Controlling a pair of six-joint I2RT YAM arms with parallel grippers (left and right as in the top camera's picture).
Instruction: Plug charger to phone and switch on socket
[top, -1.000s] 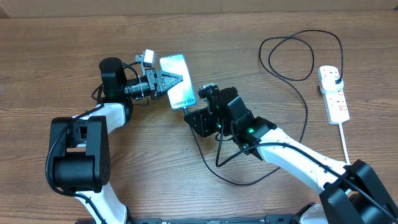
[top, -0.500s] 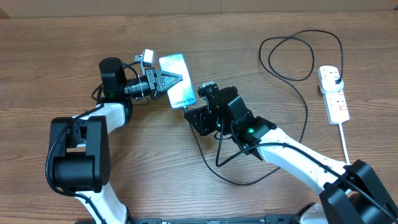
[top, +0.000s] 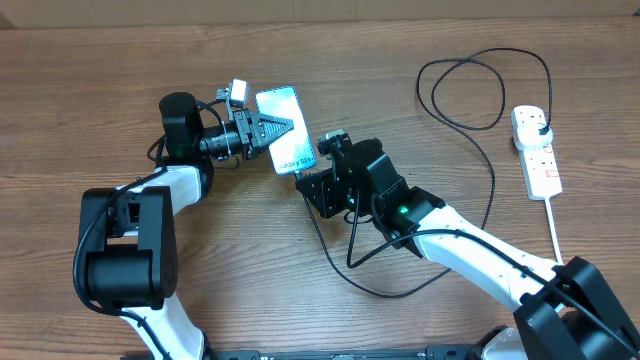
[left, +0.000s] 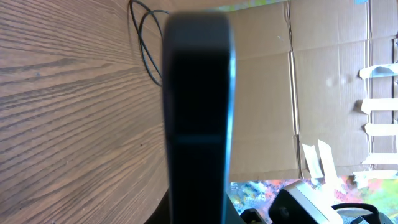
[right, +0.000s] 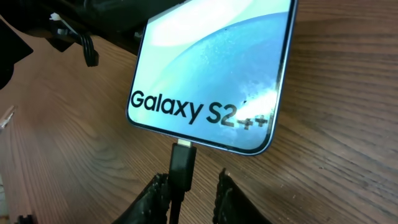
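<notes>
Desk (top: 100, 80), wood grain. The phone (top: 283, 135) is held left of centre, screen up and lit light blue, its lower end angled toward the right arm. The left jaws are closed on the phone, gripping across its upper half from the left side. From the left wrist the phone (left: 199, 112) shows edge-on, a dark blurred bar down the middle of the view. Its underside does not touch the desk.

The right jaws sit just below the phone's lower end, partly apart. From the right wrist, the charger (right: 182, 163) connector stands between the two fingers (right: 155, 196). It is close against the one on the picture's left, with bare wood between it and the other — not pinched from both sides. Its metal tip meets the middle of the phone's bottom edge; how deep it sits cannot be told.

The cable runs back under the right arm, loops across the desk and curls at upper right. It ends in a white plug seated in the socket (top: 538, 155) — at the far right, well apart from the phone. Switch position too small to read.
</notes>
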